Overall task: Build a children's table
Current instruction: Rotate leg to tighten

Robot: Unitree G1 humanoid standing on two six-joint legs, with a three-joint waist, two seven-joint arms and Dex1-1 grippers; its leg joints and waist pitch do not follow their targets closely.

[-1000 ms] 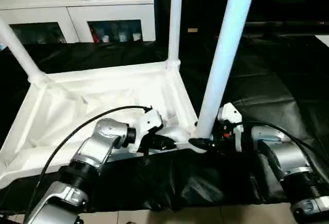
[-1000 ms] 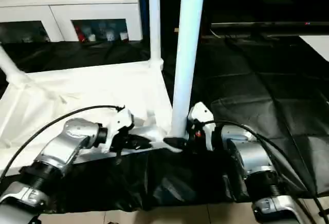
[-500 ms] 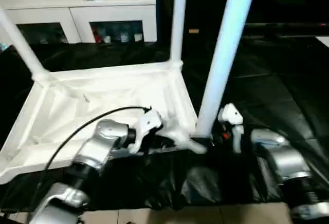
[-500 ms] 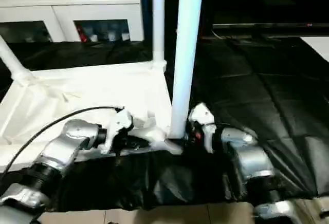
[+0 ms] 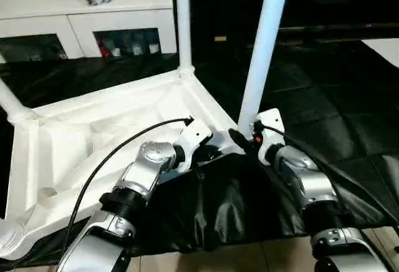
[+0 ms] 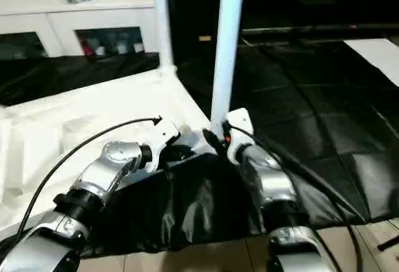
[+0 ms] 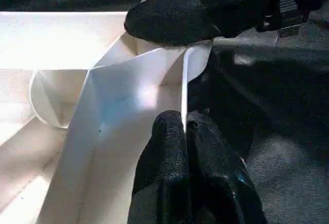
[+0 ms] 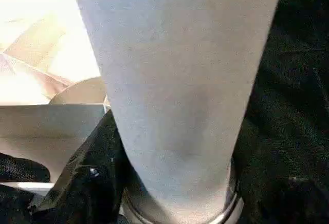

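White plastic, upside down on black sheeting: your children's table [image 5: 93, 128] lies before a white cabinet [image 5: 87, 16], legs rising. In the left wrist view, your left gripper [image 7: 184, 126] pinches the tabletop's thin rim. In the right wrist view, your right gripper [image 5: 240, 140] clasps the near leg [image 8: 175, 80] at its socket.

I see the children's table [image 5: 112, 128] lying upside down on the cloth [image 5: 324, 103], at ten o'clock from my arms. Its near leg [image 5: 262, 47] stands at twelve, another leg [image 5: 183, 22] behind it at eleven. My left claw [image 7: 184, 126] pinches the rim; my right claw [image 5: 240, 141] clasps the near leg's base. The cabinet [image 5: 93, 16] sits behind.
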